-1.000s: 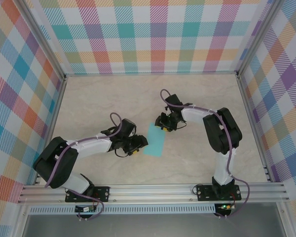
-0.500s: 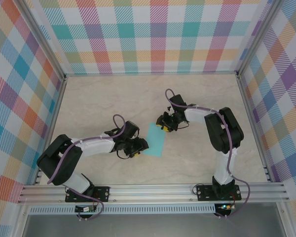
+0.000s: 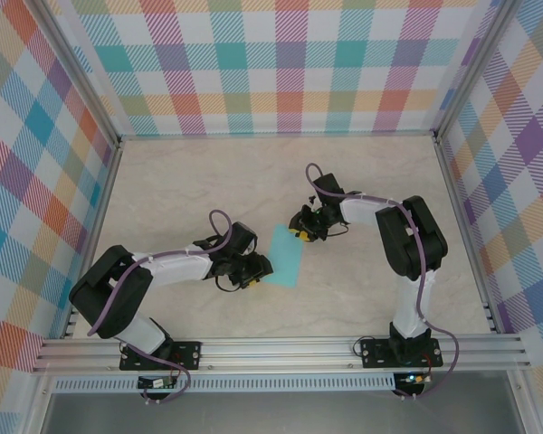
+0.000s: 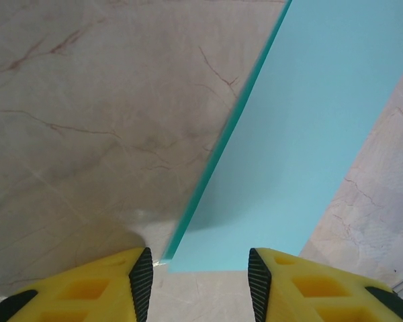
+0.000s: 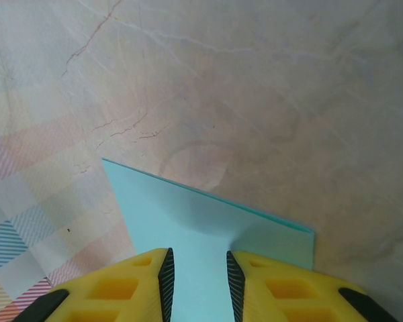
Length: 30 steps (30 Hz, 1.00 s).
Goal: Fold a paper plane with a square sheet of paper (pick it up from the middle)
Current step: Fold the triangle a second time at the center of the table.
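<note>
Mid-fold, I judge: the sheet (image 3: 286, 258) lies flat on the worktop (image 3: 190, 190), seemingly halved, with the left gripper (image 3: 256, 268) and right gripper (image 3: 300, 232) at opposite ends, jaws apart; next, pinch one layer's edge.

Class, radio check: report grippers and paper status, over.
Left gripper open at near end of paper. Right gripper open at far end. Paper flat. Nothing blocking.

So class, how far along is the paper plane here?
Done: the turquoise sheet looks folded once into a narrow strip. In hand: left gripper and right gripper sit at its opposite ends, jaws apart. Left: all nose and wing folds.
</note>
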Motion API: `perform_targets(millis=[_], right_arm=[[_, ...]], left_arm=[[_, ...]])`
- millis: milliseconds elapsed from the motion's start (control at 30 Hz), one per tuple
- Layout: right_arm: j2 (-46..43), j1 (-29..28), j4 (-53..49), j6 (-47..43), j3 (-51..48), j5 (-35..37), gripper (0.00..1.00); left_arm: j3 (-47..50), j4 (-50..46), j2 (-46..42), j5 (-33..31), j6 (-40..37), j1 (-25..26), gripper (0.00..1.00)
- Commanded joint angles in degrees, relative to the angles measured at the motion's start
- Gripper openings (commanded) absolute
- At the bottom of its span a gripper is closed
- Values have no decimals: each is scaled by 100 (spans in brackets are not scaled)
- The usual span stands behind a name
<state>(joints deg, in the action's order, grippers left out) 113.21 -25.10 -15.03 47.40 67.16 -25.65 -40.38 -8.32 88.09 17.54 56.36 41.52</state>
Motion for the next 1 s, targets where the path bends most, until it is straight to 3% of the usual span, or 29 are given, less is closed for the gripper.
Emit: perform_targets(millis=[0,567,967], right_arm=[[426,58,-279,47,-256,465,30],[487,67,-302,33,-239,482,29],[548,67,-326,15,-212,453,28]], left_arm=[[-118,208,64,109,16,84,43],[-284,-300,121,-250,-216,178,41],[-278,5,200,48,-248,226,39]])
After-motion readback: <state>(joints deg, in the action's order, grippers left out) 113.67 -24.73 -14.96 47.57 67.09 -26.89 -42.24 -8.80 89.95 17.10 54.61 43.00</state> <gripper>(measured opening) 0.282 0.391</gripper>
